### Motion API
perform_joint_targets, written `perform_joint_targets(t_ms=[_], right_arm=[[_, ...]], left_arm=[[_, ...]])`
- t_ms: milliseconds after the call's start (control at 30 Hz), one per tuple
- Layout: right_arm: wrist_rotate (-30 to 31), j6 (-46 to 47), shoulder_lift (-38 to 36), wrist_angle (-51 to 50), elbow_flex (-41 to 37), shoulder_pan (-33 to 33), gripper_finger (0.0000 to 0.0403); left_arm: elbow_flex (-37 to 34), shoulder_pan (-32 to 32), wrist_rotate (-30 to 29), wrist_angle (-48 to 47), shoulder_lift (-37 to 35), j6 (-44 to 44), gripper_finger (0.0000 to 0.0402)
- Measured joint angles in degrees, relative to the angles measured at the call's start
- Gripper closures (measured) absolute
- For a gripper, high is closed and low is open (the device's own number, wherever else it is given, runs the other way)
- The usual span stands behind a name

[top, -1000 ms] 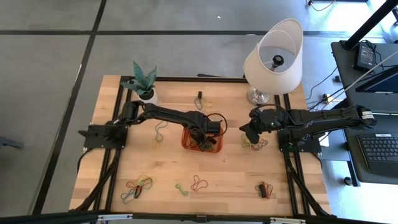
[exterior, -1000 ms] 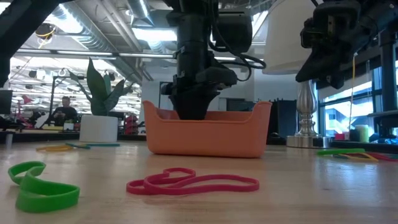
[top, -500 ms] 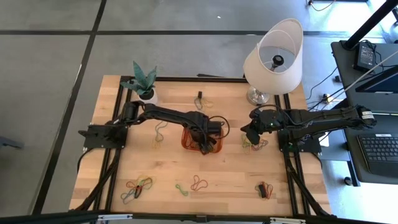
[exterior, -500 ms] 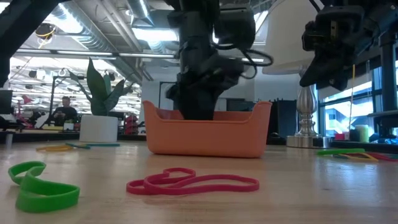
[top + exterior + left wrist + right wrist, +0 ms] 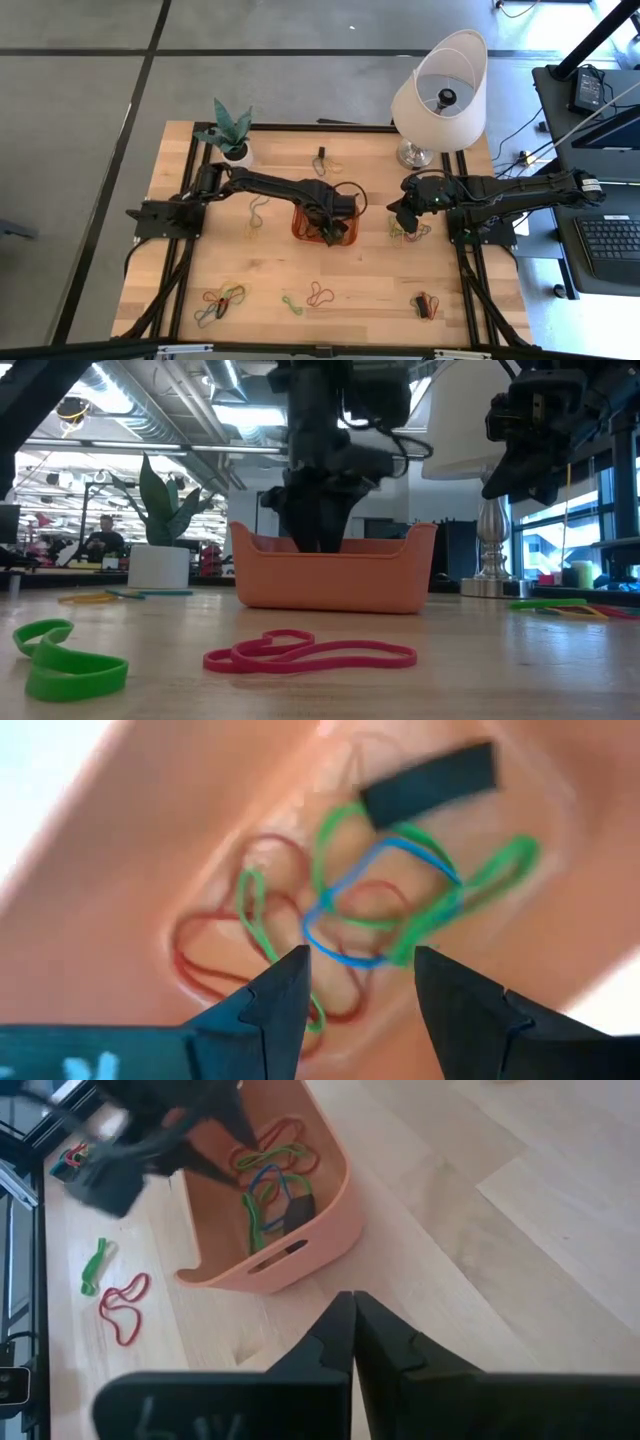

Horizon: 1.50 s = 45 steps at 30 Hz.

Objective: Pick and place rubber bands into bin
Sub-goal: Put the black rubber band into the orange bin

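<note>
We see the left gripper [image 5: 360, 985] hanging inside the orange bin [image 5: 300, 228] near the middle of the table [image 5: 380, 290], its two fingers apart and nothing between them. Below it on the bin floor lies a tangle of rubber bands [image 5: 370, 915] in green, red and blue, with a short dark strip beside them. In our judgement a drop has just been made here, and this part of the job is done.

The right gripper [image 5: 352, 1330] hovers above the table to the right of the bin, its fingers pressed together with nothing visible between them. Just beside it, on the wood, lies a small cluster of bands [image 5: 410, 231] not yet collected.

Much is left, as far as we can tell. A few bands [image 5: 257, 215] lie to the left of the bin. Along the near edge of the table there is a mixed bunch [image 5: 220, 300] at the left, a green band [image 5: 291, 303] and a red band [image 5: 320, 294] near the middle, and another small heap [image 5: 425, 304] at the right. A couple more bands lie at the far side, between the potted plant [image 5: 230, 135] and the lamp [image 5: 440, 85].

So we judge the task to be under way but well short of half finished: some bands are in, and at least six groups remain scattered on the table.
</note>
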Motion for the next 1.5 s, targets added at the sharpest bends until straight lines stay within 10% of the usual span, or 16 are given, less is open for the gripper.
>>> perform_joint_targets(t_ms=[300,600,1000,1267,1500], right_arm=[[0.1,0.1,0.0,0.8,0.0,0.0,0.0393],[5.6,-0.2,0.0,3.6,2.0,3.7,0.0399],[17.4,18.0,11.6,-19.8,19.5,18.3,0.0402],[6.3,49.0,26.2,-46.3,35.2,28.7,0.0402],[-4.3,64.4,35.1,-44.3,38.2,37.9,0.0381]], left_arm=[[5.4,-1.0,-4.0,-1.3,-3.3,6.3,0.0251],[4.3,-3.6,-13.2,-10.9,-8.5,17.2,0.0388],[-34.1,-3.9,-11.9,10.6,-39.3,12.3,0.0401],[-51.8,-5.7,-11.7,16.8,-60.3,6.8,0.0400],[-57.0,-7.2,-11.8,16.7,-69.0,5.6,0.0399]])
